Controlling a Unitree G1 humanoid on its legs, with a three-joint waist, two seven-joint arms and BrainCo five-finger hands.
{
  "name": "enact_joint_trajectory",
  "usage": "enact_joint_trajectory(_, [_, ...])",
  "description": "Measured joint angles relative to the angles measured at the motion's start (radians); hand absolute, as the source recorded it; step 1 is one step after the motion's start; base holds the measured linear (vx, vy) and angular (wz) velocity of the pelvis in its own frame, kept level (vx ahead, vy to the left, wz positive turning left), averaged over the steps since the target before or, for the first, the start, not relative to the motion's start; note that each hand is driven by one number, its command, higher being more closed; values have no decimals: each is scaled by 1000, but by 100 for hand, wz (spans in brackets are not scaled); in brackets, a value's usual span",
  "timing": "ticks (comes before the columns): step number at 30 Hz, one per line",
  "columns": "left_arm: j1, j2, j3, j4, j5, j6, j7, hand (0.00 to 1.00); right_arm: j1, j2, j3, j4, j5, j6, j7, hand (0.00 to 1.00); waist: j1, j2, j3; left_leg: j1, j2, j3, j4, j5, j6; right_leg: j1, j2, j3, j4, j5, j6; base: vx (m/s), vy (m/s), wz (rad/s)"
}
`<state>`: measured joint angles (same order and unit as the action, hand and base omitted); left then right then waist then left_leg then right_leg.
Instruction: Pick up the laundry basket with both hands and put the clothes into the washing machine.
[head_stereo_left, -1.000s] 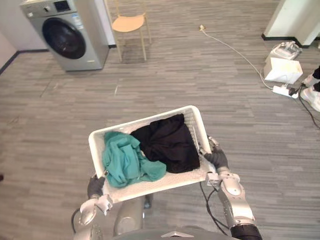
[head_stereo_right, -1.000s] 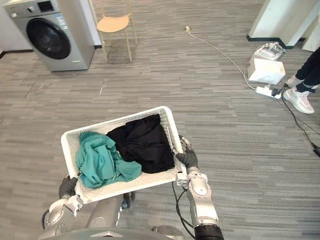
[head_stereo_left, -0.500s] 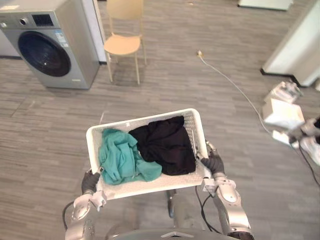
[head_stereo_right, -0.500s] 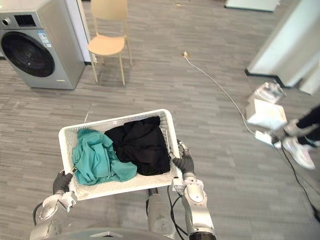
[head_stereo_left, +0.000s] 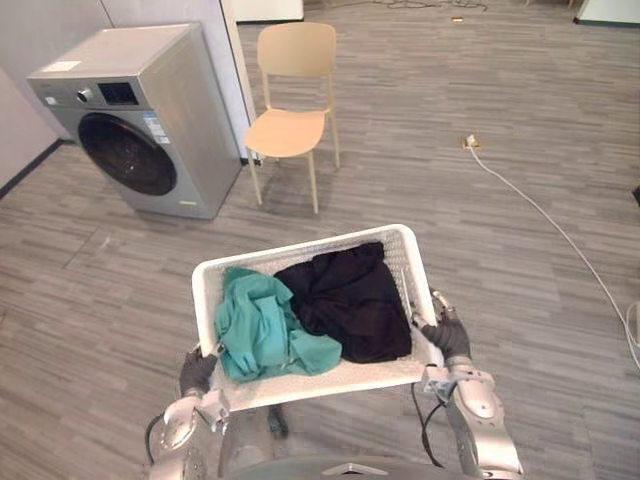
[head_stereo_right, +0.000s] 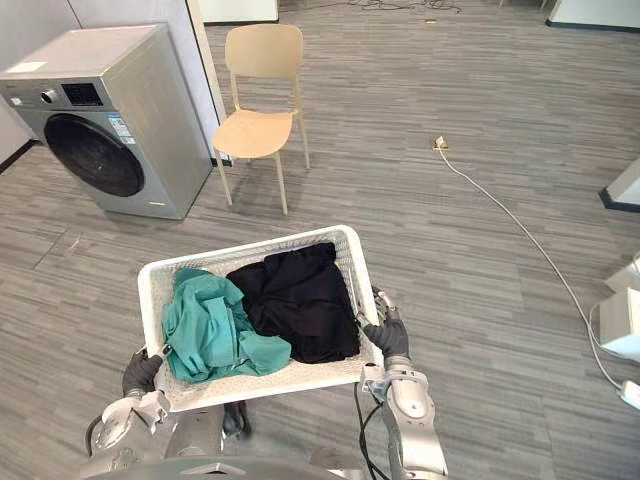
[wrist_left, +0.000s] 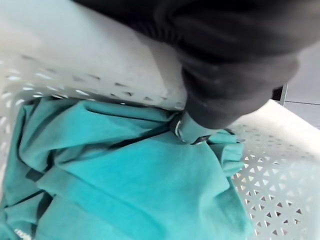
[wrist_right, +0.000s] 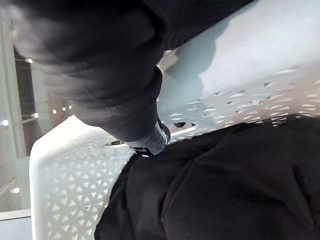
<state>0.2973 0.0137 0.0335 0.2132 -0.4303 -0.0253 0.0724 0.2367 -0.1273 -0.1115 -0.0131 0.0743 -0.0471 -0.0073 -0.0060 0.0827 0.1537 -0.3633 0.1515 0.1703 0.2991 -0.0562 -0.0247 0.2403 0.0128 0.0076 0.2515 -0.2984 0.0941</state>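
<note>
The white perforated plastic laundry basket is held off the floor in front of the robot, roughly level, between the two hands. Inside it, a crumpled teal garment lies on the left side and a bunched black garment on the right; the two touch at the middle. The left hand grips the basket's left end wall, with a digit hooked over the rim and resting against the teal cloth in its wrist view. The right hand grips the right end wall likewise, a digit hooked over the rim just beside the black cloth. Well ahead and to the left stands a silver-grey front-loading washing machine, its round dark door closed. A pale wooden chair stands just beside the machine. A white cable runs across the grey plank floor at right.
</note>
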Motion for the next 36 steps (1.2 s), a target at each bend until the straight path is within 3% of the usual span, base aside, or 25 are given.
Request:
enact_joint_trajectory(1, [1, 1, 0, 0, -1, 0, 0, 100, 2, 0, 0, 0, 0, 0, 0, 100, 3, 0, -3, 6, -8, -15, -3, 35, 5, 9, -5, 14, 21, -18, 12, 839, 338, -57])
enact_joint_trajectory(2, [0, 17, 2, 7, -8, 1, 0, 100, 2, 17, 0, 19, 0, 1, 2, 100, 5, -25, -30, 11, -42, -29, 48, 125, 24, -1, -39, 40, 91, -50, 24, 720, 289, -24])
enact_joint_trajectory(3, [-4, 39, 0, 12, -8, 4, 0, 100, 3, 40, -8, 41, -1, 2, 2, 100, -13, -70, -48, 1, -84, -24, 100, 73, 42, -53, -83, 44, 217, -40, 26, 864, 339, -5])
enact_joint_trajectory(4, [-11, 49, -6, 12, -8, 5, 0, 100, 3, 47, -12, 44, -1, 2, 2, 100, -18, -82, -50, -1, -98, -22, 131, 41, 48, -80, -93, 41, 293, -16, 26, 710, 238, 27])
enact_joint_trajectory(5, [-27, 62, -6, 13, -8, 7, 0, 100, -3, 66, -18, 65, -1, 1, 1, 100, -21, -113, -43, 29, -128, -17, 177, -38, 65, -163, -114, 27, 499, 110, 20, 548, 198, 20])
enact_joint_trajectory(6, [-28, 70, -6, 16, -8, 9, 1, 100, -7, 76, -22, 82, -1, 2, 0, 100, -23, -125, -35, 65, -145, -19, 174, -68, 71, -192, -125, 18, 594, 211, 18, 656, 234, 48])
enact_joint_trajectory(7, [-32, 89, -14, 29, -8, 16, 1, 100, -2, 92, -25, 109, -1, 2, 0, 100, -44, -125, -25, 135, -166, -40, 159, -106, 87, -245, -130, 23, 745, 413, 29, 486, 152, 47])
enact_joint_trajectory(8, [-33, 95, -17, 37, -8, 16, 2, 100, -3, 96, -21, 115, -1, 3, 0, 100, -46, -123, -22, 164, -169, -50, 152, -126, 94, -285, -118, 31, 829, 389, 25, 641, 142, 55])
enact_joint_trajectory(10, [-39, 120, -14, 39, 4, 17, 5, 100, 13, 119, -13, 112, -3, 4, 1, 100, -55, -96, -2, 307, -159, -88, 94, -174, 97, -459, -50, 11, 1034, 251, -16, 582, 65, 38])
enact_joint_trajectory(13, [-54, 130, -26, 18, 12, 16, 8, 100, 16, 128, -12, 84, -3, 4, -1, 100, -66, -79, 6, 433, -147, -94, -3, -189, 84, -632, -47, -64, 885, 161, -41, 455, 14, 28])
enact_joint_trajectory(15, [-56, 131, -36, -15, 12, 15, 10, 100, 24, 131, -18, 38, -2, 4, -11, 100, -71, -69, 10, 489, -134, -96, -37, -216, 72, -661, -67, -136, 574, 153, -50, 448, -42, 16])
enact_joint_trajectory(17, [-57, 125, -36, -49, 12, 13, 10, 100, 28, 130, -16, 0, 3, 4, -25, 100, -68, -75, 1, 577, -129, -84, -84, -276, 47, -604, -85, -243, 135, 212, -79, 646, -133, 4])
enact_joint_trajectory(18, [-55, 124, -35, -50, 12, 11, 10, 100, 28, 127, -12, -6, 3, 4, -26, 100, -68, -75, -4, 610, -130, -83, -98, -293, 41, -592, -84, -250, 94, 222, -87, 704, -165, -7])
enact_joint_trajectory(19, [-49, 105, -34, -46, 13, 10, 10, 100, 28, 116, -10, -7, 3, 5, -27, 100, -68, -75, -23, 659, -117, -84, -86, -314, 38, -586, -75, -250, 159, 268, -132, 489, -116, 5])
enact_joint_trajectory(20, [-48, 91, -35, -45, 21, 10, 10, 100, 29, 116, -15, -7, 2, 7, -28, 100, -72, -72, -30, 634, -102, -84, 15, -315, 40, -583, -71, -250, 204, 263, -160, 608, -181, 17])
enact_joint_trajectory(21, [-43, 64, -39, -46, 23, 10, 9, 100, 29, 96, -22, -14, 3, 7, -28, 100, -85, -36, -39, 538, -49, -85, 271, -294, 40, -547, -43, -278, 202, 209, -165, 615, -219, 26])
enact_joint_trajectory(22, [-42, 45, -35, -46, 22, 10, 9, 100, 30, 70, -22, -30, 8, 8, -28, 100, -90, -1, -33, 410, 12, -94, 563, -155, 17, -491, -4, -295, 181, 180, -173, 740, -256, 11])
enact_joint_trajectory(24, [-26, 31, -35, -46, 20, 7, 9, 100, 31, 58, -18, -42, 8, 8, -28, 100, -61, 16, -32, 267, 94, -81, 904, -8, -9, -405, 37, -279, 158, 145, -202, 676, -183, -36])
enact_joint_trajectory(25, [-20, 31, -34, -46, 20, 6, 9, 100, 35, 58, -15, -42, 8, 8, -28, 100, -54, 17, -32, 232, 118, -69, 976, -2, 3, -362, 51, -267, 138, 135, -205, 731, -171, -68])
enact_joint_trajectory(26, [5, 35, -27, -47, 19, -8, 6, 100, 43, 59, 3, -42, 8, 8, -34, 100, -40, 4, -25, 136, 166, -15, 1060, -29, 46, -224, 75, -216, 42, 113, -204, 806, -154, -85])
enact_joint_trajectory(28, [8, 34, -21, -45, 19, -21, 6, 100, 33, 53, 13, -40, 8, 8, -47, 100, -6, 5, -26, 38, 166, 29, 930, -81, 38, -162, 75, -144, -10, 102, -197, 692, -61, -105])
enact_joint_trajectory(31, [3, 35, 6, -20, 18, -25, 6, 100, -15, 39, 40, 13, 9, 11, -46, 100, 14, -6, -20, 2, 124, 20, 462, -106, 9, -113, 42, -61, -20, 78, -160, 502, 107, -100])
enact_joint_trajectory(33, [3, 28, 3, -3, 17, -25, 6, 100, -8, 27, 48, 18, 8, 14, -50, 100, 0, -15, -15, 37, 106, 8, 117, -53, -8, -50, 13, -25, -22, 46, -106, 589, 216, -45])
enact_joint_trajectory(34, [3, 21, -4, -1, 17, -25, 6, 100, -7, 5, 47, 28, 9, 11, -48, 100, -13, -10, -19, 59, 83, -64, -75, 6, -65, -10, 6, -6, -25, 17, -59, 631, 325, -37])
enact_joint_trajectory(36, [-1, 20, -17, 7, 17, -24, 6, 100, -6, -8, 42, 30, 13, 11, -48, 100, -18, 4, -28, 60, 82, -74, -128, 54, -76, 22, 6, 14, -29, -5, -23, 549, 371, -44])
